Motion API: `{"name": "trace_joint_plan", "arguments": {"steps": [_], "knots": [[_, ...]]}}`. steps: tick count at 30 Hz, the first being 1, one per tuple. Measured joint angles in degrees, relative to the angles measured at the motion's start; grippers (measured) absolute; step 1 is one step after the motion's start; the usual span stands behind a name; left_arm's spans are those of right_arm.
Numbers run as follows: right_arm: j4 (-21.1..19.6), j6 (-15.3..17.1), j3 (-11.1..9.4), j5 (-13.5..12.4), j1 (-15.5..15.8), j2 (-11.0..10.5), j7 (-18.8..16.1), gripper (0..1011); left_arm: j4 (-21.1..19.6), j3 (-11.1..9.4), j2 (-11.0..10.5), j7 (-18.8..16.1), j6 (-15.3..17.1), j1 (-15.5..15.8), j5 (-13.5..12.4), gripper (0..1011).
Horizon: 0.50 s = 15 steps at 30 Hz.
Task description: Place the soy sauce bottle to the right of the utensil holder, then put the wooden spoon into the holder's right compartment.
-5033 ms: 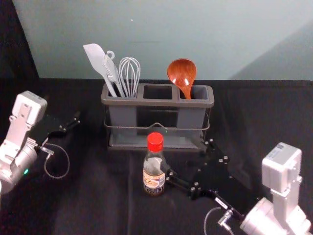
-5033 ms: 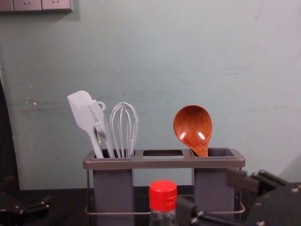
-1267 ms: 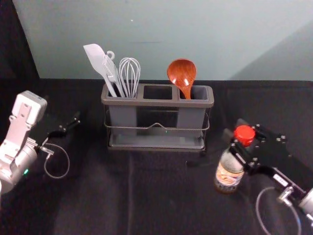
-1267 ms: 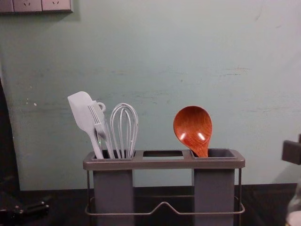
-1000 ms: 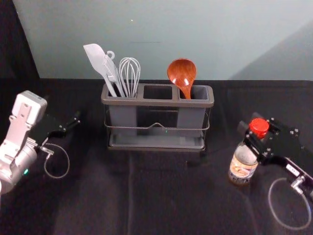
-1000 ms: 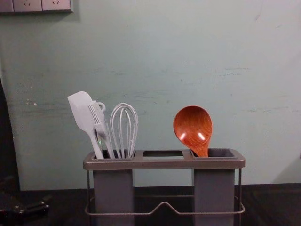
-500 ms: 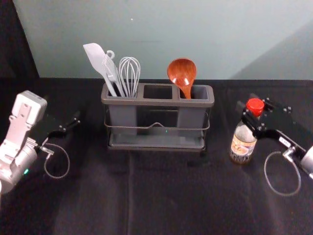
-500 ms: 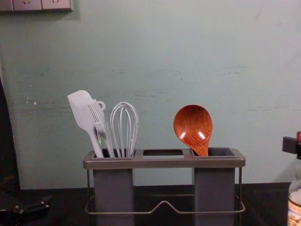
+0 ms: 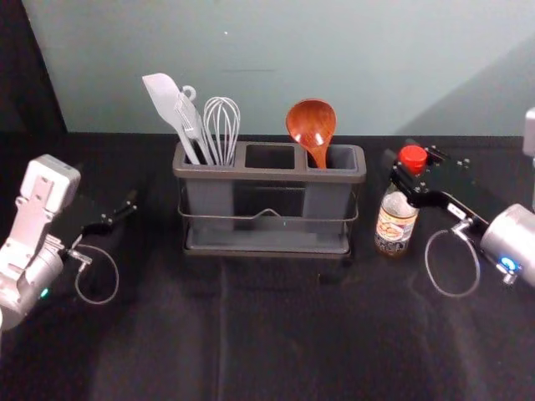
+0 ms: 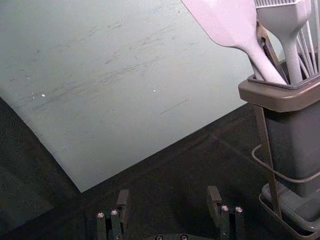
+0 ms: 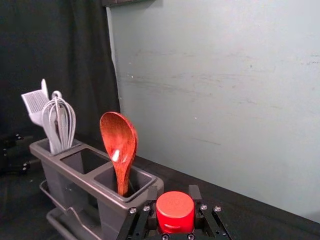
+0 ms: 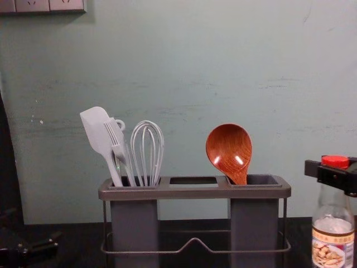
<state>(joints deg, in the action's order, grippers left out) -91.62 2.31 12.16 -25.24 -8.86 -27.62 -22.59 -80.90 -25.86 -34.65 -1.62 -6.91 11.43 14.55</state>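
The right claw (image 11: 173,196) was pinched around the neck of the bottle (image 9: 394,225), just under its red cap, and I had it to the right of the holder (image 9: 269,175), apart from its end, toward the right edge of the counter (image 9: 267,334). The bottle's long axis ran close to upright, so I judged that I needed only a straight lowering and release there, without swinging back left into the holder. I couldn't tell whether its base touched down. The right arm was clearly the nearer; the left claw (image 10: 168,196) idled, spread, toward the counter's left edge. The spoon (image 9: 311,125) already stood in the right compartment (image 9: 343,158).
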Motion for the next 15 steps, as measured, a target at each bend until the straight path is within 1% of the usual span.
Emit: {"name": "trace_joint_plan", "arguments": {"steps": [4, 10, 15], "knots": [[1.9, -0.3, 0.8, 0.6, -1.4, 1.2, 0.7, 380, 0.0, 0.0, 0.0, 0.0, 0.0, 0.0, 0.0, 1000], [3.9, -1.3, 1.2, 0.9, -2.4, 2.7, 1.3, 380, 0.0, 0.0, 0.0, 0.0, 0.0, 0.0, 0.0, 1000], [4.6, -1.6, 1.4, 1.1, -2.7, 3.5, 1.6, 380, 0.0, 0.0, 0.0, 0.0, 0.0, 0.0, 0.0, 1000]]}}
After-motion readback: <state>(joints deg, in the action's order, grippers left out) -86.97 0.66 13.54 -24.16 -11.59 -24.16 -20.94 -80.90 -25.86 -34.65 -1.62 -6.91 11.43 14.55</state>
